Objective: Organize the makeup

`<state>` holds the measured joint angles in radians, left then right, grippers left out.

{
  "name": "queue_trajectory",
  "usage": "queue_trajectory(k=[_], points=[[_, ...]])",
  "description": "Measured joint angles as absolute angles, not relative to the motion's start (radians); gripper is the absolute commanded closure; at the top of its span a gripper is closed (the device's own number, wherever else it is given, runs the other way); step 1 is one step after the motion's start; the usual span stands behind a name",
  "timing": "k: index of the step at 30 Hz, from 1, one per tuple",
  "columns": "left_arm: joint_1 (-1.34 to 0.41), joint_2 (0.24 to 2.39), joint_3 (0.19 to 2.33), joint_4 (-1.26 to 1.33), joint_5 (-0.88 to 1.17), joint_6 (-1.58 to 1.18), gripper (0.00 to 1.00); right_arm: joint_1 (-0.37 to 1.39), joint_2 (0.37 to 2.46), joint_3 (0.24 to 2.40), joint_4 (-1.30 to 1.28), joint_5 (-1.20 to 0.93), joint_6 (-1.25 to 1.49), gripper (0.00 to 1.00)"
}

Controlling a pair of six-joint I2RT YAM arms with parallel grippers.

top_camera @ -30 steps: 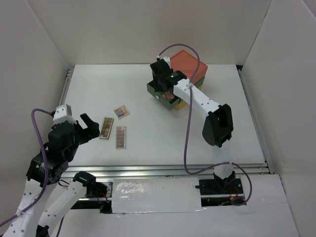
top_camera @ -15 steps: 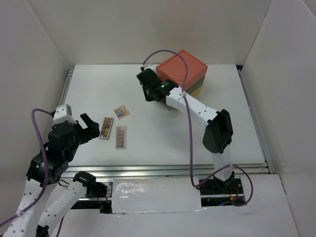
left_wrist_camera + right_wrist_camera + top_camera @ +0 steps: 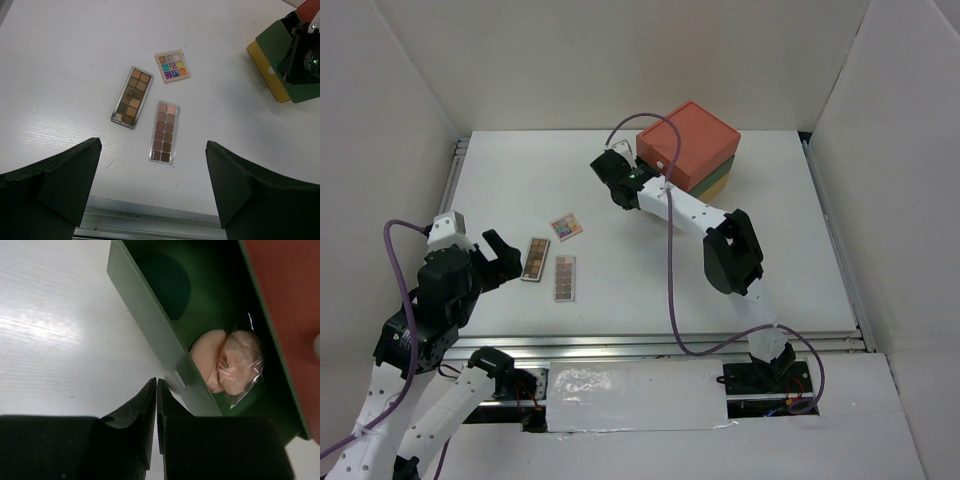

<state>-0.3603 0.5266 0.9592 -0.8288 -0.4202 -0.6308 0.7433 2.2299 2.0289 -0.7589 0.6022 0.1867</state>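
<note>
White tabletop (image 3: 75, 60) bears three palettes (image 3: 164, 131) just beside left end effector (image 3: 492, 258).

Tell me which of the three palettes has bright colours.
The small square palette: teal, purple, yellow pans. The tan narrow palette and the mauve narrow palette show only muted browns and pinks.

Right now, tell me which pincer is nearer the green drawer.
Right. The right pincer sits at the drawer's front wall; the left pincer hangs far off, by the palettes.
</note>
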Motion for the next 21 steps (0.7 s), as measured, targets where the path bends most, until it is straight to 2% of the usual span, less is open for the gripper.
queue_trajectory(k=[11,21], points=[[-0.36,0.529,0.959,-0.828,-0.413,-0.629,0.01,0.704,2.273,2.09,-0.747,0.746,0.107,0.9],[-0.36,0.529,0.959,-0.825,-0.413,-0.629,0.01,0.687,2.331,2.1,-0.725,0.791,0.063,0.9]])
